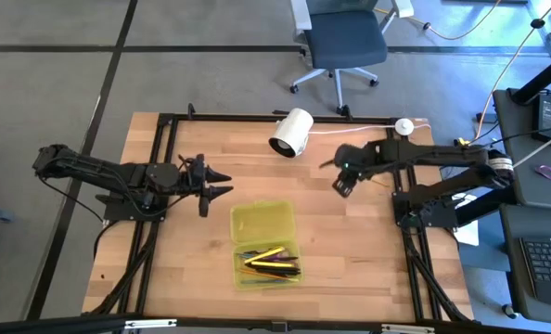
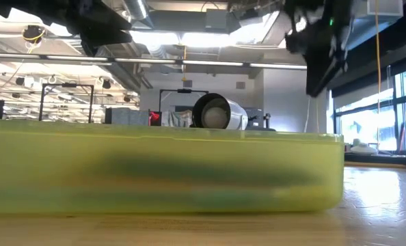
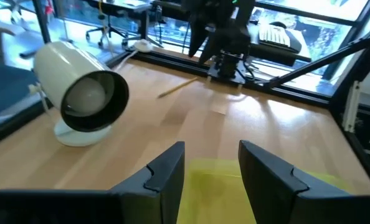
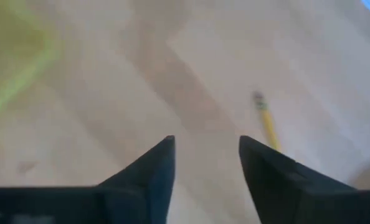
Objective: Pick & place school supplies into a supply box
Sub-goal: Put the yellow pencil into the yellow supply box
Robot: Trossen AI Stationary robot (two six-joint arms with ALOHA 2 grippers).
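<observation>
From above, my right fingers (image 1: 340, 186) hover over bare worktop (image 1: 368, 250), apart and empty; the box (image 1: 263, 243) beside them holds several pens. Right wrist: 1 pencil (image 4: 268, 125) lies just ahead. Left fingers (image 3: 211, 171) wait apart, empty.

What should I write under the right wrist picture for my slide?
Right gripper, open and empty, above the wooden table near a yellow pencil.
</observation>
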